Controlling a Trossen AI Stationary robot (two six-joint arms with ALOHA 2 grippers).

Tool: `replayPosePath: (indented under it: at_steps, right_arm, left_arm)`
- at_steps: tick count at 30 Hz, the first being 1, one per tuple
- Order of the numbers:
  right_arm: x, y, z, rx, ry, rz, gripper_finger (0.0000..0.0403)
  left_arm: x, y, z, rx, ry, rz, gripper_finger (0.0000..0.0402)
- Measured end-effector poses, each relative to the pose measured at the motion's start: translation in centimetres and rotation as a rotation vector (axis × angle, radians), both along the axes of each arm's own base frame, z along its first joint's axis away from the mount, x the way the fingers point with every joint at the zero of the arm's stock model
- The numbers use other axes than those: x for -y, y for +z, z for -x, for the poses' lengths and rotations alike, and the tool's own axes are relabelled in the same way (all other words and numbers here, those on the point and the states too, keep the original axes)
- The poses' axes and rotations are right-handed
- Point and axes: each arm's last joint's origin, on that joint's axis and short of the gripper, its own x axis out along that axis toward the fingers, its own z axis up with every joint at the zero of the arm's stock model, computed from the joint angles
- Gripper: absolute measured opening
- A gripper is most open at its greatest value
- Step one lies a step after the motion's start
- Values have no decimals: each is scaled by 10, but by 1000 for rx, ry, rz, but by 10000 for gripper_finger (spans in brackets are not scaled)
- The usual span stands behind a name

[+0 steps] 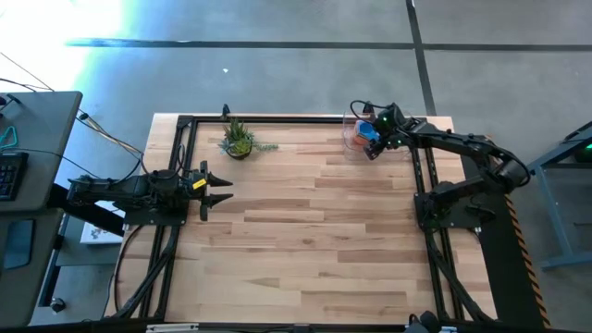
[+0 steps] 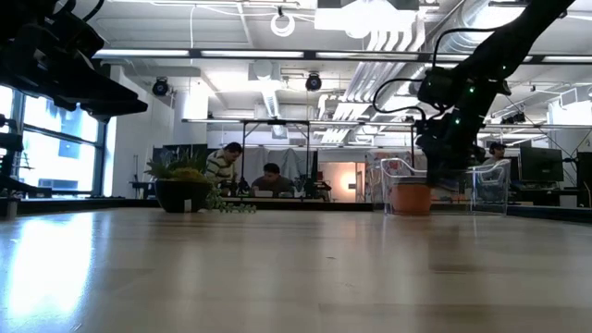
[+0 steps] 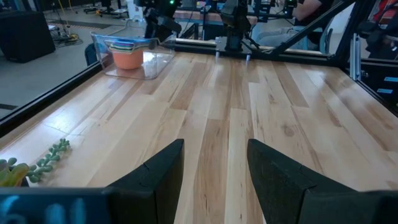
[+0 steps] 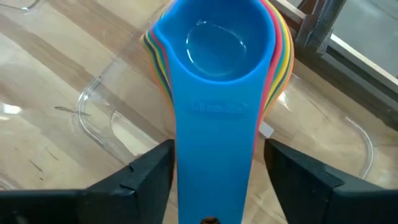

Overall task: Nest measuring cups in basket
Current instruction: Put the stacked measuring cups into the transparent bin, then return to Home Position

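Note:
Several measuring cups are nested in a stack inside the clear basket. The orange outer cup rests on the basket's floor and the blue cup sits on top. The stack also shows in the left wrist view. My right gripper is open over the basket, its fingers on either side of the blue cup's handle. My left gripper is open and empty at the table's left side. My right gripper's fingers stand on either side of the blue cup's flat handle, along it and slanting down from above. A strip of table shows between one finger and the handle. Whether the other finger touches it I cannot tell.
A small potted green plant stands at the far left of the table, with a trailing sprig. A black metal frame runs around the table's edges. Bare wood lies between the arms. People sit in the room beyond.

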Motion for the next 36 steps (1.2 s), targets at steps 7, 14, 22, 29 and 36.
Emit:
replayPosePath:
  at_steps: [7, 14, 22, 29, 36]
  right_arm:
    - [3, 21, -3, 49, 3, 39, 256]
    - [-7, 57, -15, 291, 41, 13, 255]
    - [-68, 85, -66, 542, 240, 39, 255]
    - [-130, 105, -99, 685, 493, 188, 255]
    - [-165, 109, -104, 715, 618, 215, 255]
  left_arm:
    - [0, 0, 0, 0, 0, 0, 168]
    - [0, 0, 0, 0, 0, 0, 168]
    - [0, 0, 0, 0, 0, 0, 168]
    - [0, 0, 0, 1, 0, 0, 168]
    - [0, 0, 0, 0, 0, 0, 168]
